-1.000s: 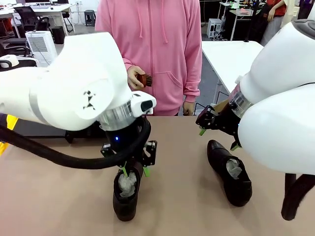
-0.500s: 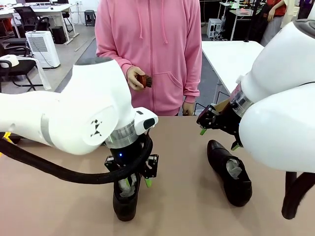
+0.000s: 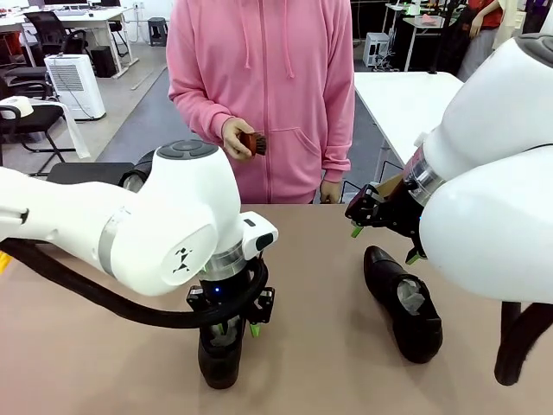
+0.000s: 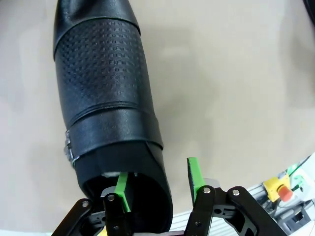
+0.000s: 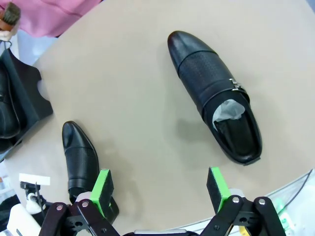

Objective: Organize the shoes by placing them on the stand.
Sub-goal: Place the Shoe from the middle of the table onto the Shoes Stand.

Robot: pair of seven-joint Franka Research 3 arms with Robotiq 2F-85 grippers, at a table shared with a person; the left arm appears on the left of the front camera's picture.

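A glossy black shoe (image 3: 219,359) with white paper inside lies at the table's front centre. My left gripper (image 3: 236,328) is down on its heel end. In the left wrist view this shoe (image 4: 102,93) has one green pad (image 4: 122,185) inside its opening and the other outside its side wall, so the left gripper (image 4: 157,179) is open astride that wall. My right gripper (image 3: 381,232) hangs open above a second shoe (image 3: 403,303). The right wrist view shows that shoe (image 5: 212,93), the first shoe (image 5: 78,157), my open right gripper (image 5: 160,189) and the black stand (image 5: 27,93) bearing another shoe (image 5: 7,110).
A person in a pink hoodie (image 3: 263,86) stands at the far side of the table, holding a small brown brush (image 3: 253,142). The tan tabletop (image 3: 320,346) lies bare between the two shoes. The right arm's white bulk (image 3: 492,216) covers the right side.
My left arm has swung lower and its gripper has dropped onto the shoe's heel end, the pads now astride the wall. The right arm and both shoes have stayed put.
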